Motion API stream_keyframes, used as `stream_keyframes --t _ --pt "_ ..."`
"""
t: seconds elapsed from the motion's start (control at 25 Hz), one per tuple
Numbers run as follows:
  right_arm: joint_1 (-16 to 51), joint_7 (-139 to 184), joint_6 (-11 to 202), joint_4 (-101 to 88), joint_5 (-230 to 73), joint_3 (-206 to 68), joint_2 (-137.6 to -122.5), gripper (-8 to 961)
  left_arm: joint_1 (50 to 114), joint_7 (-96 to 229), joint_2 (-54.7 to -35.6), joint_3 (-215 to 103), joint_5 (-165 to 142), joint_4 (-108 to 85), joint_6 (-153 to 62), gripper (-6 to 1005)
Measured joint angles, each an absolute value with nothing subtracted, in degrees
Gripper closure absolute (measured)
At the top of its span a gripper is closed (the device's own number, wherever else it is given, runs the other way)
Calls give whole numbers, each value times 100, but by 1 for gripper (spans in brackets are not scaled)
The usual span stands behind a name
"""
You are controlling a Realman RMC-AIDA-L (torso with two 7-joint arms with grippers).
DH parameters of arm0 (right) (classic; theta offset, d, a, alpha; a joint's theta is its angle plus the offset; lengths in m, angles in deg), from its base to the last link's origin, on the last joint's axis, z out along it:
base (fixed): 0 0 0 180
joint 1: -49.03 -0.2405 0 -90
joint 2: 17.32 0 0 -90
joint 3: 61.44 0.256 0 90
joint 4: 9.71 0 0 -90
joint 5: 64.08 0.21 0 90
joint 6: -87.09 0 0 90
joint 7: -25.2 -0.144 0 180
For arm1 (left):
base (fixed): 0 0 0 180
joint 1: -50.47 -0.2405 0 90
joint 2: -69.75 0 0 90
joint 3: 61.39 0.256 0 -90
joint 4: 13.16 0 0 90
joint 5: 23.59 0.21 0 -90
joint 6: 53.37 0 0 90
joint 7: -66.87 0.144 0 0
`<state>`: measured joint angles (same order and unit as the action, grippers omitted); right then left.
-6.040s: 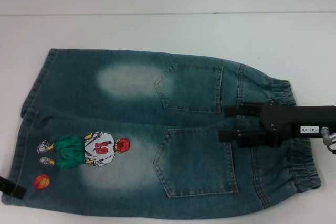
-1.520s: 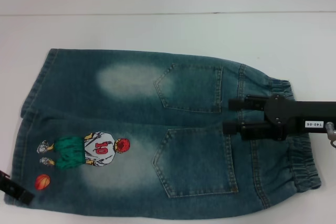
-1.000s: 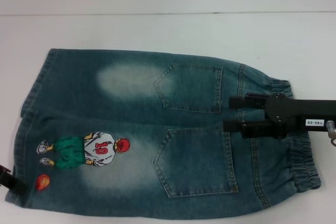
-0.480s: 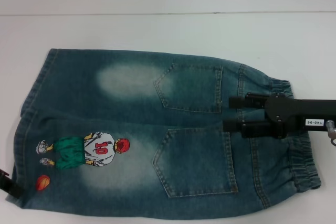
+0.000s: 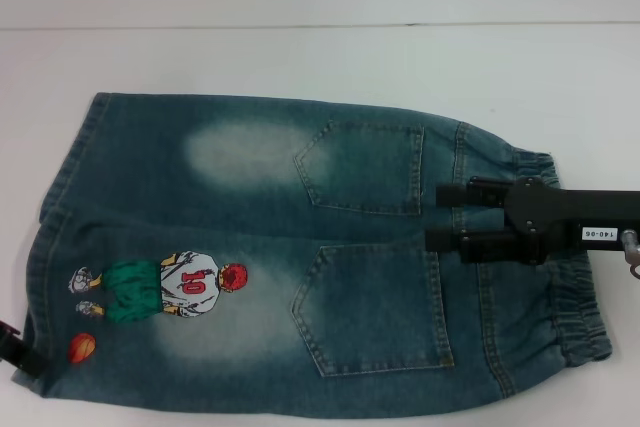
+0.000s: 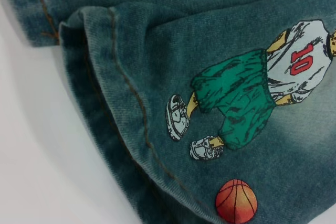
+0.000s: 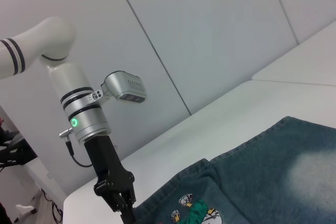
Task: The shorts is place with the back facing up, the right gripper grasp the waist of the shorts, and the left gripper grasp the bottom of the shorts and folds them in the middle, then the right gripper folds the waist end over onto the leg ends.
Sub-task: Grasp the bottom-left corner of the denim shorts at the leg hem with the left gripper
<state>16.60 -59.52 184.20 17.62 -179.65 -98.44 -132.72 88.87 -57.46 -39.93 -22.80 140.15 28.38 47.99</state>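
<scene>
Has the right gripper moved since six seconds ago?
Yes. In the head view the right gripper has shifted slightly toward the waistband end of the shorts, away from the back pockets; its jaws stand open over the denim.

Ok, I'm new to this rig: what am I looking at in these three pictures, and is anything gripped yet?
The head view looks down from the robot's head at a white table with the shorts spread flat, back pockets up. The right gripper, black with a white label, sits over the waist end, fingers apart, not visibly pinching cloth. The left gripper is at the bottom of the shorts, by the printed basketball; it has closed on the hem edge. The left wrist view is that arm's own camera, close on the cartoon print and hem. The right wrist view looks across the table at the left arm's silver wrist.
</scene>
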Motion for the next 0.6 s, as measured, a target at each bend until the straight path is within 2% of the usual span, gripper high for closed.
stream_keyframes --t 0.6 --pt "1646 -5948 18482 1763 -17965 -9783 -13272 41 8993 -5818 -3989 -2166 14015 2827 4851 920"
